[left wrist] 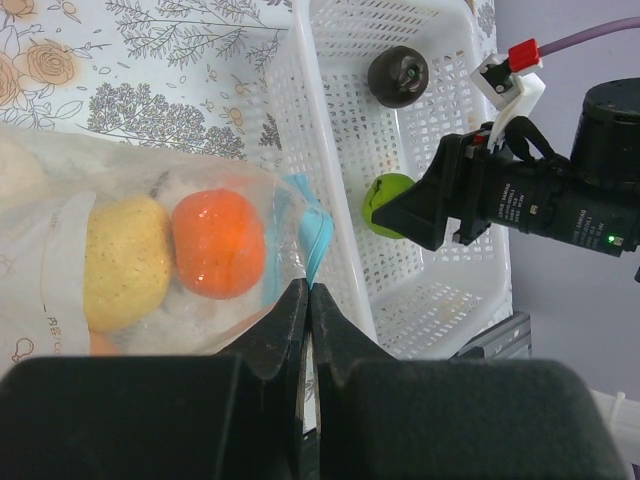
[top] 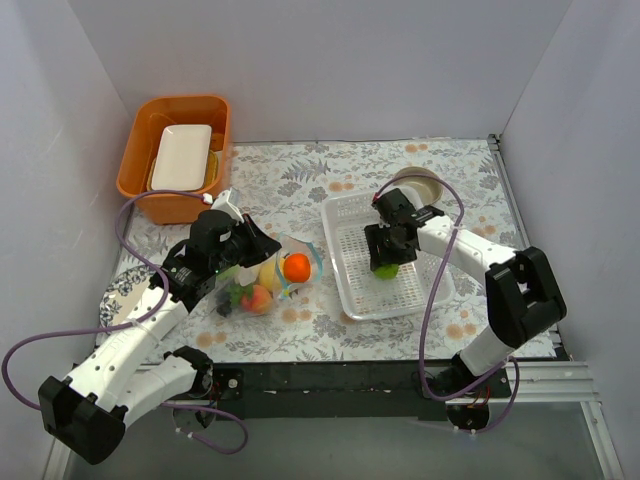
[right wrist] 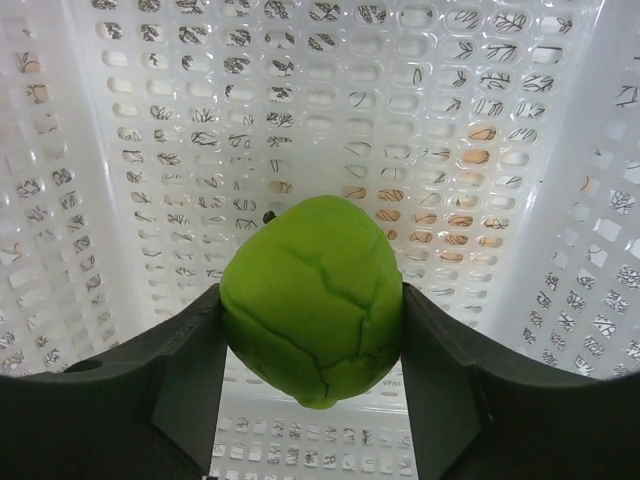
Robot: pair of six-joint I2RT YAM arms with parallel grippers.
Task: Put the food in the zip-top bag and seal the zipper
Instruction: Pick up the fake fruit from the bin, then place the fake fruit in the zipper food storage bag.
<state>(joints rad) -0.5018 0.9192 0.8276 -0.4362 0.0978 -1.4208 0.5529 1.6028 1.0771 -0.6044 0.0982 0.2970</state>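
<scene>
The clear zip-top bag (top: 262,283) lies left of the white basket (top: 345,215), holding an orange (top: 296,266), a yellow lemon (left wrist: 124,262) and other pieces. My left gripper (left wrist: 309,290) is shut on the bag's teal zipper strip (left wrist: 315,235) at the mouth. My right gripper (top: 386,262) is shut on a green toy vegetable (right wrist: 312,300) inside the basket; the piece also shows in the left wrist view (left wrist: 388,203). A dark plum (left wrist: 398,76) lies in the basket (left wrist: 300,130) beyond it.
An orange tub (top: 135,170) with a white tray (top: 182,157) stands at the back left. A tan bowl (top: 425,181) sits behind the basket. A patterned plate (top: 118,297) lies at the left edge. Walls close in on three sides.
</scene>
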